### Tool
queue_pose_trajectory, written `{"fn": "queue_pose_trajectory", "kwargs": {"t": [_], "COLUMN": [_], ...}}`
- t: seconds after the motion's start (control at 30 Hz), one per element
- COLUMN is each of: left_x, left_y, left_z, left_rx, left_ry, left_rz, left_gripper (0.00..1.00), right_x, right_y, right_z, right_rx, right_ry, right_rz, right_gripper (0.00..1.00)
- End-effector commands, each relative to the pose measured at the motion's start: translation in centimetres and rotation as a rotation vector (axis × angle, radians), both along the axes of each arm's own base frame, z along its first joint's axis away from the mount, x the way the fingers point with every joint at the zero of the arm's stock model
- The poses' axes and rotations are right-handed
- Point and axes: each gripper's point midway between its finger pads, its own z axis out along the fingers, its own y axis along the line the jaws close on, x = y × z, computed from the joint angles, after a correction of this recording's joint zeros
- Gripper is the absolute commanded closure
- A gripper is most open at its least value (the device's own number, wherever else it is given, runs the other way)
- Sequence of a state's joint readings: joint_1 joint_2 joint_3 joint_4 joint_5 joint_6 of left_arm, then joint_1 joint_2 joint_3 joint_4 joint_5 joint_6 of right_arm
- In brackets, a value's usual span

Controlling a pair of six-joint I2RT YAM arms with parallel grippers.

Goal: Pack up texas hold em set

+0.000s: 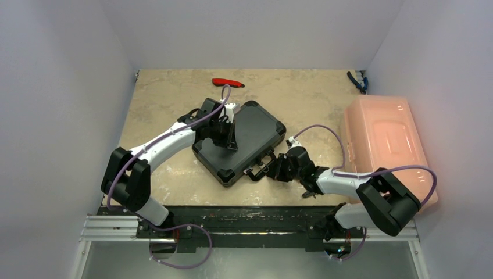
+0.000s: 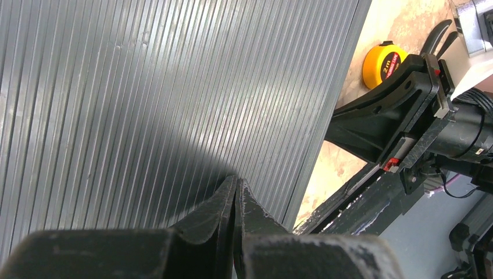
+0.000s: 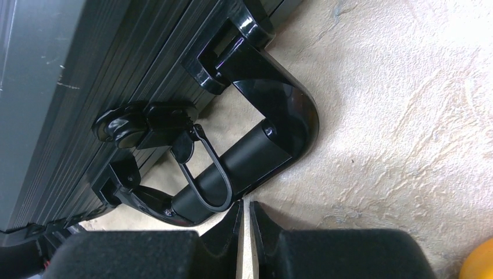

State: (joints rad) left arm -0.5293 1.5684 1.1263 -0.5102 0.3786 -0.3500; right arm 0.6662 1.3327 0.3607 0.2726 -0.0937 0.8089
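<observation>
Black briefcase [image 1: 258, 129] closed, lying flat mid-surface [image 1: 168, 96], turned at an angle, handle [image 3: 273, 128] facing right arm. Left gripper [image 2: 235, 192] pressed shut, holding nothing, tips down on ribbed lid. Right gripper [image 3: 245, 210] almost closed, thin slit between fingers, nothing held, tips just beside the handle's grip bar. Latch [image 3: 148, 123] with wire loop sits on case edge by handle. Yellow tape measure [image 2: 383, 63] on surface beside case. Cards, chips, dice not visible. Pink bin [image 1: 383, 145] at right.
</observation>
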Motion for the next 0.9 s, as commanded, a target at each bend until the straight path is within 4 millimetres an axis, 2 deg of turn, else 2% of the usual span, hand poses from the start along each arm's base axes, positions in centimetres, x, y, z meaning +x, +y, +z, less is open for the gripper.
{"fn": "queue_pose_trajectory", "kwargs": {"t": [0.0,0.63,0.87], "left_x": [-2.4,-2.2,-2.1], "left_y": [1.5,1.0,0.8], "left_z": [-2.6,-2.2,-2.0], "left_rx": [0.093,0.077,0.072], "left_ry": [0.080,0.069,0.063], "left_rz": [0.001,0.003,0.002], "left_gripper": [1.00,1.00,1.00], "right_x": [-0.1,1.2,1.4], "right_y": [-0.7,-0.6,-0.4], "right_z": [-1.0,1.7,2.0], "right_rx": [-0.049,-0.062,-0.064], "right_ry": [0.033,-0.028,-0.037], "right_rz": [-0.016,-0.015,-0.008], "right_gripper": [0.88,0.89,0.90]}}
